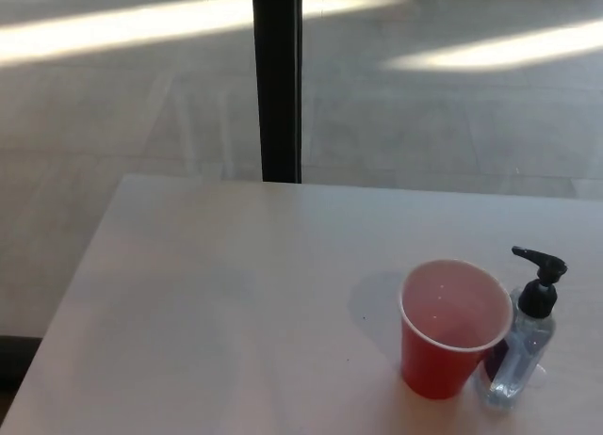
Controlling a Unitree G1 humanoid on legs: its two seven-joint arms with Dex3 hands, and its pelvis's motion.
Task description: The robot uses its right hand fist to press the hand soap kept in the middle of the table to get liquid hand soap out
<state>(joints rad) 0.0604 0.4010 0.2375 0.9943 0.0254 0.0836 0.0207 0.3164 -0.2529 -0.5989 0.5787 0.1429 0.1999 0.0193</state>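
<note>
soap bottle (520, 346) stands upright lower right of frame, touching a red cup (452, 327) on the counter (207, 303); neither hand's showing, so can't tell their state.

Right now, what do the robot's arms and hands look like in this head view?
Neither arm nor robot hand shows in this head view, so nothing about their colour, shape or cabling can be told. The white table, a red plastic cup and a clear soap bottle with a black pump beside it are visible.
</note>
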